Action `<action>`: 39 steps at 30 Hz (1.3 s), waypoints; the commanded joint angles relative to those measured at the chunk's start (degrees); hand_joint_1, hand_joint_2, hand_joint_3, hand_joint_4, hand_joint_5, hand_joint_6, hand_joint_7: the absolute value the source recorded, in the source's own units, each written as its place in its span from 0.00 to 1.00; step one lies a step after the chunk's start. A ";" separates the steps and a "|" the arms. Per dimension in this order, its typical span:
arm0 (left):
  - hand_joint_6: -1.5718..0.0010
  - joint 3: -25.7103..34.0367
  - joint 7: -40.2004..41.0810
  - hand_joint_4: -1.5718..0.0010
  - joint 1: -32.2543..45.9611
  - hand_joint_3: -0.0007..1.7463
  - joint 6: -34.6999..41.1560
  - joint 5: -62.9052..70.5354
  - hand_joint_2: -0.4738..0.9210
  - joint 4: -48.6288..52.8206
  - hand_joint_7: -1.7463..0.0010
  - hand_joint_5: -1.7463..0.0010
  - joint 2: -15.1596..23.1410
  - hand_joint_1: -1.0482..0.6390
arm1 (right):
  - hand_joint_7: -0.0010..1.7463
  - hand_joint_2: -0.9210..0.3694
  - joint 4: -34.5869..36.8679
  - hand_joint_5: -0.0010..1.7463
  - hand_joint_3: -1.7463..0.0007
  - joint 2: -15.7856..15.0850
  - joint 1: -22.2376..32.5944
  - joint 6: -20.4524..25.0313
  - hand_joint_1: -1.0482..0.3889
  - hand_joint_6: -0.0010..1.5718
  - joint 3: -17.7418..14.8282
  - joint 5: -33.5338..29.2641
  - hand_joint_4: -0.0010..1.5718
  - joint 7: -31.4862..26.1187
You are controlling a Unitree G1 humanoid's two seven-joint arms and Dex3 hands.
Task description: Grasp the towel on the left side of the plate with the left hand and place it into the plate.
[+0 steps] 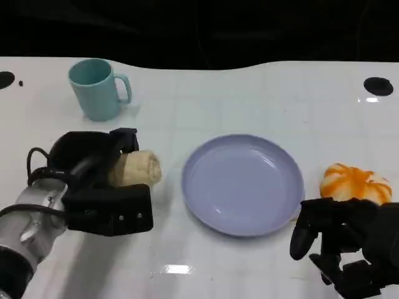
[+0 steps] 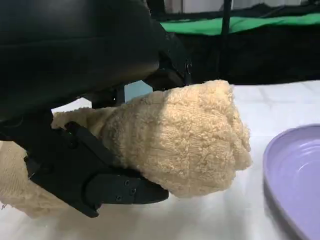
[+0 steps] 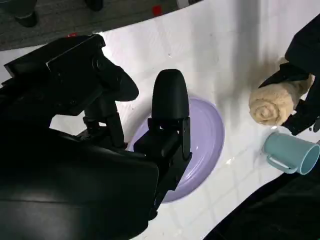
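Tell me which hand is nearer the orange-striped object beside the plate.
Right. The right hand sits just in front of the orange-striped object, holding nothing; the left hand is across the plate, gripping the towel.

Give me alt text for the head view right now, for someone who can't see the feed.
The robot's left hand grips a rolled beige towel on the white table, just left of an empty purple plate. A teal mug stands behind the towel, and the right hand hovers open near an orange-and-white object right of the plate.

towel [image 1: 138, 168] half hidden by left hand [image 1: 100, 187], plate [image 2: 295, 180] cut off
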 commanded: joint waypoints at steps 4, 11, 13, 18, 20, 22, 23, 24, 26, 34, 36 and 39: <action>0.62 1.07 0.30 0.44 1.20 0.47 -0.89 -0.15 0.76 -11.85 0.00 0.00 -0.60 0.47 | 0.82 0.29 -0.21 0.96 0.37 -0.36 0.05 -1.02 0.75 0.44 -0.58 0.15 0.45 -0.03; 0.61 0.17 -3.00 0.42 1.69 0.53 1.84 -0.06 0.71 -18.01 0.00 0.00 -3.67 0.47 | 0.82 0.29 0.06 0.96 0.37 -0.39 -0.01 -1.39 0.74 0.44 -0.24 -0.21 0.45 -0.17; 0.60 -0.61 -4.89 0.41 1.81 0.57 3.51 0.24 0.67 -20.80 0.00 0.00 -5.33 0.48 | 0.82 0.29 0.10 0.96 0.37 -0.35 -0.09 -1.43 0.74 0.44 -0.04 -0.43 0.46 -0.26; 0.60 -1.38 -7.21 0.43 1.96 0.54 5.02 0.92 0.68 -22.46 0.00 0.00 -6.86 0.49 | 0.82 0.29 0.15 0.96 0.37 -0.25 -0.10 -1.37 0.74 0.45 0.09 -0.47 0.46 -0.32; 0.60 -2.46 -8.89 0.43 1.42 0.55 5.67 1.08 0.69 -22.64 0.00 0.00 -8.36 0.49 | 0.81 0.28 0.15 0.96 0.37 -0.25 -0.09 -1.19 0.74 0.45 0.23 -0.56 0.46 -0.34; 0.60 -2.63 -9.57 0.43 1.33 0.55 5.99 1.25 0.69 -22.81 0.00 0.00 -8.84 0.49 | 0.81 0.28 0.14 0.95 0.38 -0.26 -0.09 -1.15 0.74 0.45 0.27 -0.60 0.46 -0.34; 0.60 -3.15 -10.39 0.44 0.85 0.55 5.90 1.43 0.69 -22.41 0.00 0.00 -9.31 0.49 | 0.81 0.28 0.07 0.95 0.38 -0.20 -0.04 -0.96 0.74 0.45 0.29 -0.54 0.46 -0.36; 0.57 -3.51 -11.03 0.44 0.50 0.54 5.81 1.59 0.69 -22.12 0.08 0.00 -9.68 0.49 | 0.81 0.28 0.02 0.95 0.38 -0.15 -0.01 -0.82 0.74 0.45 0.30 -0.50 0.46 -0.38; 0.55 -3.82 -11.75 0.45 0.16 0.53 5.73 1.78 0.70 -21.84 0.13 0.00 -10.07 0.49 | 0.81 0.27 -0.04 0.95 0.38 -0.10 0.03 -0.67 0.74 0.44 0.32 -0.46 0.45 -0.40; 0.42 -4.07 -18.44 0.53 -1.11 0.18 6.65 -0.51 0.88 -20.82 0.60 0.09 -11.71 0.48 | 0.81 0.27 -0.35 0.96 0.39 -0.27 0.25 -0.93 0.74 0.44 0.43 -0.88 0.45 -0.56; 0.39 -3.96 -18.86 0.54 -1.12 0.11 6.72 -0.56 0.93 -20.90 0.67 0.10 -11.76 0.48 | 0.81 0.27 -0.36 0.96 0.39 -0.26 0.25 -0.91 0.74 0.44 0.44 -0.91 0.45 -0.57; 0.39 -4.57 -20.37 0.54 -1.04 0.09 6.62 -0.51 0.94 -21.41 0.70 0.11 -11.53 0.47 | 0.81 0.27 -0.45 0.96 0.39 -0.25 0.33 -0.77 0.74 0.44 0.28 -0.67 0.45 -0.48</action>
